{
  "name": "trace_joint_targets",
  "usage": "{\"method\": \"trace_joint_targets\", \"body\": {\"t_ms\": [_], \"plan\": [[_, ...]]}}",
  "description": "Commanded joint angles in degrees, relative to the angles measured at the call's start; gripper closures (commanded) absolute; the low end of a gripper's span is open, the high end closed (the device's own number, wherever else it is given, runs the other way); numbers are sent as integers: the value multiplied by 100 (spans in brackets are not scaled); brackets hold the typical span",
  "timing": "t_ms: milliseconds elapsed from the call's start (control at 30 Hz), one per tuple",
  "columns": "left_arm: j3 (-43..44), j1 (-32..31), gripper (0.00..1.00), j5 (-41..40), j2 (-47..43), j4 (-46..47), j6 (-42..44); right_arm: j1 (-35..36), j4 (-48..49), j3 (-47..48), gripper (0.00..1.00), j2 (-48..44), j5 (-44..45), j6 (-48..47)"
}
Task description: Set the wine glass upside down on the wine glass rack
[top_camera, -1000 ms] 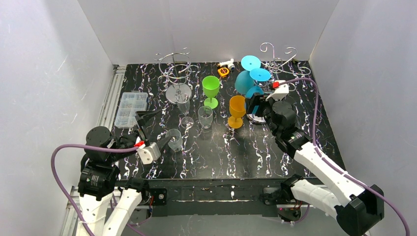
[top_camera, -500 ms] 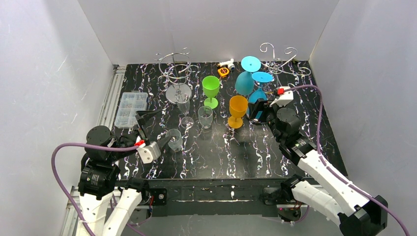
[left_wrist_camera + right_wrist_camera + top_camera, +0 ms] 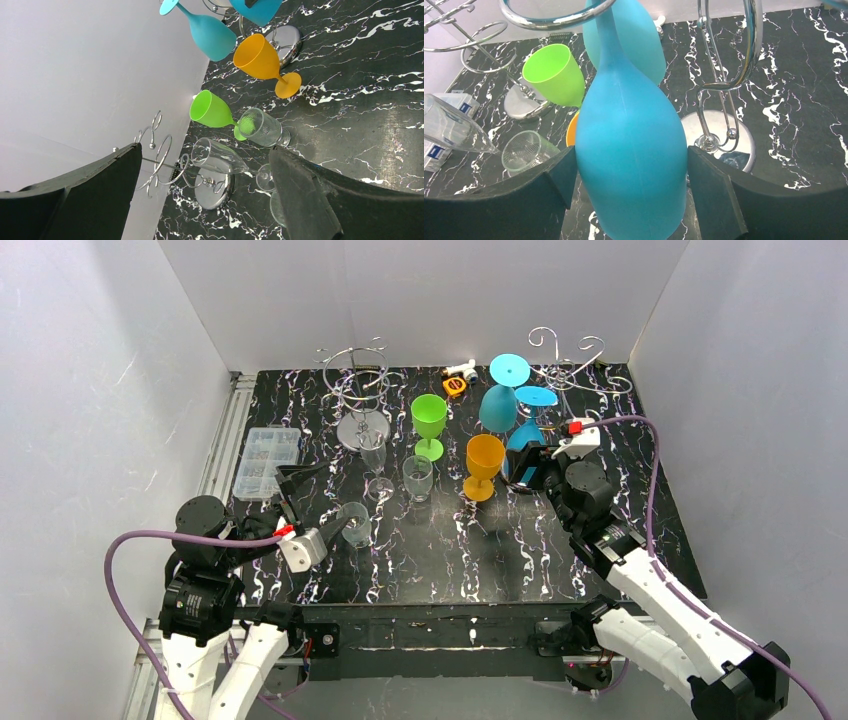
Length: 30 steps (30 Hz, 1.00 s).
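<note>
Desk: I am looking at a black desk with white marbling, closed in by plain white walls.
Task glass: I am seeing the blue wine glass hanging upside down, matte and smooth, its thin stem rising through a chrome ring and its round foot sitting above the wire.
Where it is: it is hanging at the right wine glass rack, at the back right of the desk, with the bowl clear of the rack's mirrored base.
Right gripper: the right gripper is gripping the bowl, its dark fingers pressing on both sides.
Left gripper: the left gripper is hovering near the front left, fingers spread wide and holding nothing.
Crowding the glass: a second blue glass is hanging inverted just behind it, an orange goblet is standing just beside it on the left, and the rack's looped upright is running down on its right.
Further off: I am also watching a green goblet, a short clear glass, a clear flute, a second wire rack and a plastic parts box.
</note>
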Motion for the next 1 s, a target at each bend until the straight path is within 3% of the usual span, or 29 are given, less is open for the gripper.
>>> {"method": "trace_joint_targets", "body": {"t_ms": [0, 433, 967], "plan": [[-17, -19, 2, 59, 44, -9, -60, -25, 160, -31, 62, 8, 5, -187], [-36, -23, 2, 77, 88, 35, -49, -17, 1000, -141, 65, 141, -187, -799], [0, -20, 2, 81, 162, 53, -130, 54, 1118, -319, 66, 66, -400, -1361]]}}
